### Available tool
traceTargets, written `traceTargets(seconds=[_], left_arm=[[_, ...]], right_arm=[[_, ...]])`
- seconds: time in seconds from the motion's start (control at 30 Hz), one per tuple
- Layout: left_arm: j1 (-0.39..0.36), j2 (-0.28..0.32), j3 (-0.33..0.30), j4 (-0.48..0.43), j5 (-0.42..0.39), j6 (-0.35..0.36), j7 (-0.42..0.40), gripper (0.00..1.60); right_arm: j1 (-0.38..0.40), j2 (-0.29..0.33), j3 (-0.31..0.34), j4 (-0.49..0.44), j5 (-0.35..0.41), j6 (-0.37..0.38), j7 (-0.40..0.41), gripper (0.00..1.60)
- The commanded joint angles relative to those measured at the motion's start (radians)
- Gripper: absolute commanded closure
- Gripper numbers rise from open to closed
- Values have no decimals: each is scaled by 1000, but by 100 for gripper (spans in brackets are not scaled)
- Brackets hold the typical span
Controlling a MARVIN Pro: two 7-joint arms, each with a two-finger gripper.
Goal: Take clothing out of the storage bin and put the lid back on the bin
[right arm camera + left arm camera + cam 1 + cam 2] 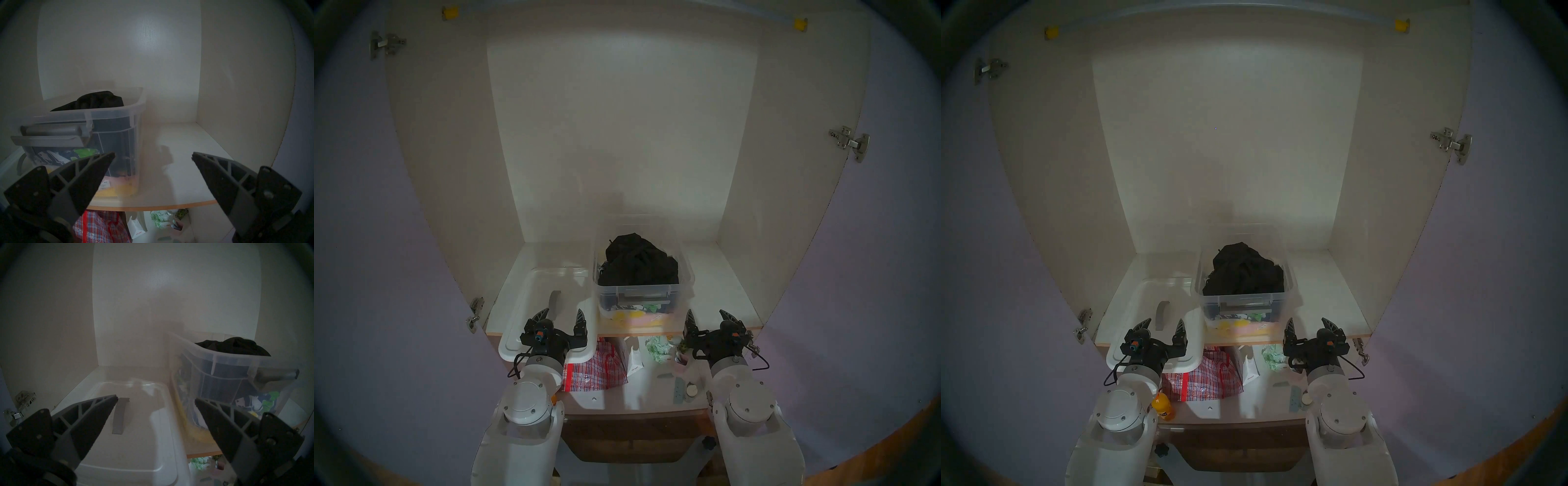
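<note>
Shelf [717, 281] right of the storage bin [685, 268]: bare to the cabinet side wall [789, 169], free passage. Left of bin: lid [531, 295] lies flat touching the bin, overhanging the shelf's front edge; its grey strap handle [555, 303] is exposed. Space above the bin is open; the black clothing [636, 263] heaps above the rim.

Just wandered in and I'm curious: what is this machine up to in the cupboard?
It is about to empty a clear storage bin on the shelf. The lid is already off, lying beside the bin, and the black clothing is still heaped inside. The left end effector and right end effector hover open before the shelf, holding nothing.
</note>
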Motion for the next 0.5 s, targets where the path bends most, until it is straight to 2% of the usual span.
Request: traceTargets(seconds=[0.0,0.47], left_arm=[[-4,1,1,-21,-1,-4,-3,0],[-4,1,2,-21,-1,-4,-2,0]], right_arm=[[4,0,0,-20,0,-3,1,0],[4,0,-1,-20,0,-3,0,0]])
